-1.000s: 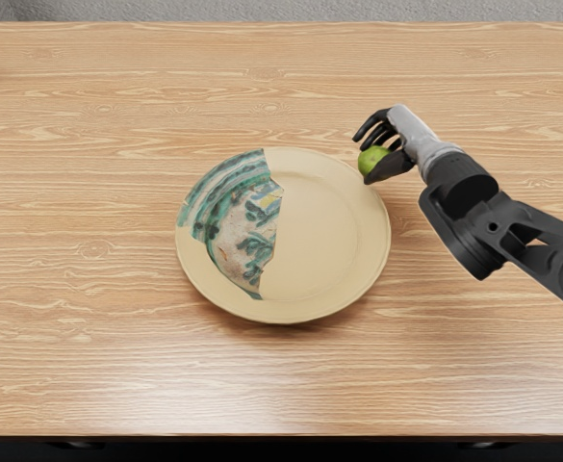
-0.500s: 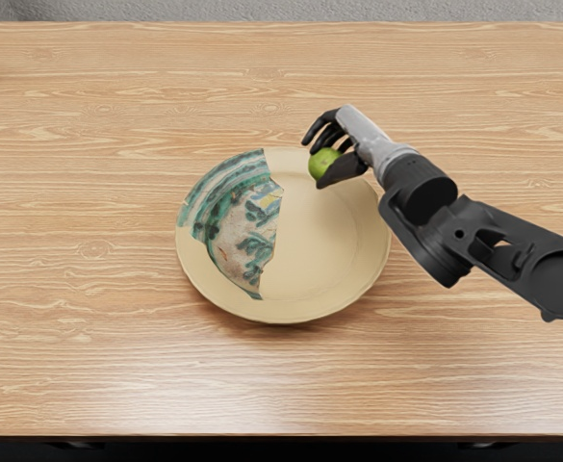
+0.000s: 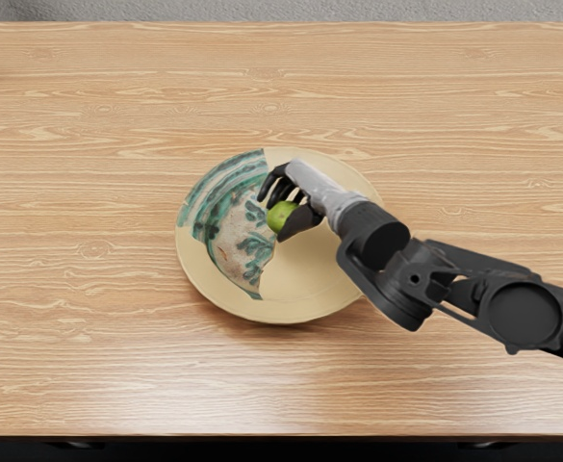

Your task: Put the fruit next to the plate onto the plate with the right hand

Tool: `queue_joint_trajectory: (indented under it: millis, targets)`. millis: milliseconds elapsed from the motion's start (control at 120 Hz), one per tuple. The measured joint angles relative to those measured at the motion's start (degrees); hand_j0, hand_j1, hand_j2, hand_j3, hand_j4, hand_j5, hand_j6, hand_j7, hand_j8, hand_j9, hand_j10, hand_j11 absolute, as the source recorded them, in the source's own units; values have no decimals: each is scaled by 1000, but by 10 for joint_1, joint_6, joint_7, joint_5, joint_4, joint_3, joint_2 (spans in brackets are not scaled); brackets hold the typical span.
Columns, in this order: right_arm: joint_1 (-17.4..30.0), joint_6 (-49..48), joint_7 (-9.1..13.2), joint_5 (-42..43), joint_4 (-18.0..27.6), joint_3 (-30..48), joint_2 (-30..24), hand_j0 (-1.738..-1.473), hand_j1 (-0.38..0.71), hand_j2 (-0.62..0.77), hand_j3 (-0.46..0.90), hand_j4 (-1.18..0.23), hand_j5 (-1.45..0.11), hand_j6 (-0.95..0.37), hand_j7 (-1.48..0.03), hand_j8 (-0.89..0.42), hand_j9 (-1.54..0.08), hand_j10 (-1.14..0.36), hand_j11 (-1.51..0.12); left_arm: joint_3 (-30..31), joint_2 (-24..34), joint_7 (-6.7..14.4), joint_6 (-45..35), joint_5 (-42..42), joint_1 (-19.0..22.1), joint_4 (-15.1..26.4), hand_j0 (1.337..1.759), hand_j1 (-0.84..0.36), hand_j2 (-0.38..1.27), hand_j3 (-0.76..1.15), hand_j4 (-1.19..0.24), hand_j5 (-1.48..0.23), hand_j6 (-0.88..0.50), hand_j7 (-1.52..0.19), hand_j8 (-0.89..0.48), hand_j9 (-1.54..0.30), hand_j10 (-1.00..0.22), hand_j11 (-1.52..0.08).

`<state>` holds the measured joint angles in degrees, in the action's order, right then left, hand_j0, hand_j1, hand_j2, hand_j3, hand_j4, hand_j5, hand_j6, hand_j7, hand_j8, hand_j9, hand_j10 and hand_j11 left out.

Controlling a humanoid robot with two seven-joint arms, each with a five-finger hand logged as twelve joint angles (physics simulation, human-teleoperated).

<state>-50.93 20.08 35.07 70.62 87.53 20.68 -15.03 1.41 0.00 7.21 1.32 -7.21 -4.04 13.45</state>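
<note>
Fingers (image 3: 270, 183) of our right hand (image 3: 294, 192) are curled around a small green fruit (image 3: 281, 216), the dark thumb pressing it from the near side, so the grasp is closed on it. We hold the fruit over the middle of the round plate (image 3: 324, 265), right where the plate's green and blue patterned left part meets its plain cream part. We cannot tell whether the fruit touches the plate's surface or hangs just above it. Our right arm (image 3: 435, 284) comes in from the right edge of the picture, low over the wooden table (image 3: 117, 96), and its thick black forearm crosses the plate's right rim, hiding part of it. The plate lies flat near the centre of the table.
</note>
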Motion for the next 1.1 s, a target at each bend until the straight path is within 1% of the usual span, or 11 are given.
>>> queue_joint_trajectory:
  millis: [92, 133, 267, 408, 492, 583, 633, 742, 817, 958, 1100]
  targets:
    - [0, 0, 0, 1, 0, -9, 5, -1658, 300, 381, 0, -646, -896, -661, -865, -415, -876, -485, -854, 0, 0, 0, 0, 0, 0, 0, 1658, 349, 0, 0, 0, 0, 0, 0, 0, 0, 0, 0]
    - [0, 1, 0, 1, 0, -11, 6, -1658, 276, 333, 0, -617, -851, -635, -824, -419, -834, -481, -815, 0, 0, 0, 0, 0, 0, 0, 1658, 349, 0, 0, 0, 0, 0, 0, 0, 0, 0, 0]
    - [-3, 5, -1, 3, 0, -13, 6, -1658, 4, 170, 0, -345, -474, -354, -460, -242, -465, -274, -455, 0, 0, 0, 0, 0, 0, 0, 1658, 349, 0, 0, 0, 0, 0, 0, 0, 0, 0, 0]
    - [-9, -32, -1, -2, 19, 27, -16, -1658, -163, 84, 0, -181, -247, -186, -240, -130, -243, -146, -238, 0, 0, 0, 0, 0, 1, 0, 1658, 349, 0, 0, 0, 0, 0, 0, 0, 0, 0, 0]
    - [-10, -106, -1, -56, 30, 85, -39, -1658, -221, 55, 0, -125, -170, -129, -166, -91, -167, -102, -164, 0, 0, 0, 0, 0, 1, 0, 1658, 349, 0, 0, 0, 0, 0, 0, 0, 0, 0, 0]
    - [-2, -213, -1, -169, 36, 164, -67, -1658, -262, 35, 0, -84, -114, -87, -111, -63, -112, -69, -110, 0, 0, 0, 0, 0, 1, 0, 1658, 349, 0, 0, 0, 0, 0, 0, 0, 0, 0, 0]
    - [20, -278, -1, -226, 38, 222, -77, -1658, -278, 27, 0, -69, -93, -71, -90, -52, -91, -57, -89, 0, 0, 0, 1, 0, 0, 0, 1658, 349, 0, 0, 0, 0, 0, 0, 0, 0, 0, 0]
    - [108, -419, -1, -302, 37, 370, -91, -1658, -302, 15, 0, -46, -61, -47, -59, -36, -60, -38, -59, 2, 0, 0, 3, 0, 1, 1, 1658, 349, 0, 0, 0, 0, 0, 0, 0, 0, 0, 0]
    - [162, -487, -1, -367, 34, 442, -124, -1658, -312, 10, 0, -35, -47, -36, -46, -28, -46, -30, -45, 2, 0, 0, 4, 0, 8, 1, 1658, 349, 0, 0, 0, 0, 0, 0, 0, 0, 0, 0]
    - [233, -534, -1, -496, 10, 498, -204, -1658, -324, 4, 0, -23, -31, -24, -30, -20, -30, -21, -30, 2, 0, 1, 4, 0, 9, 1, 1658, 349, 0, 0, 0, 0, 0, 0, 0, 0, 0, 0]
    - [270, -547, -1, -543, -13, 524, -241, -1658, -330, 2, 0, -17, -23, -17, -23, -15, -23, -16, -22, 1, 0, 1, 2, 1, 8, 0, 1658, 349, 0, 0, 0, 0, 0, 0, 0, 0, 0, 0]
